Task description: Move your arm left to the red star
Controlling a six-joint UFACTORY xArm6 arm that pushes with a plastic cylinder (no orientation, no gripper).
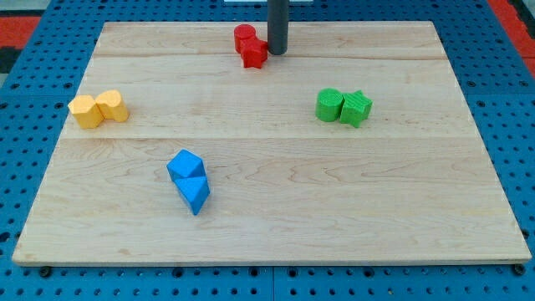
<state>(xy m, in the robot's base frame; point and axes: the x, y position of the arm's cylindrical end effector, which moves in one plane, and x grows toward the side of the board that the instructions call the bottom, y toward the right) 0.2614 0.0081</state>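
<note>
The dark rod comes down from the view's top, and my tip (277,52) rests on the board just right of the red blocks. The red star (255,54) lies right next to my tip on its left, close to touching. A red cylinder (244,37) stands directly behind the star, toward the view's top, touching it.
Two green blocks, one rounded (329,104) and one angular (356,108), sit side by side at the right. Two yellow blocks (86,110) (112,106) sit at the left edge. Two blue blocks (185,165) (196,194) lie at lower centre-left on the wooden board (276,226).
</note>
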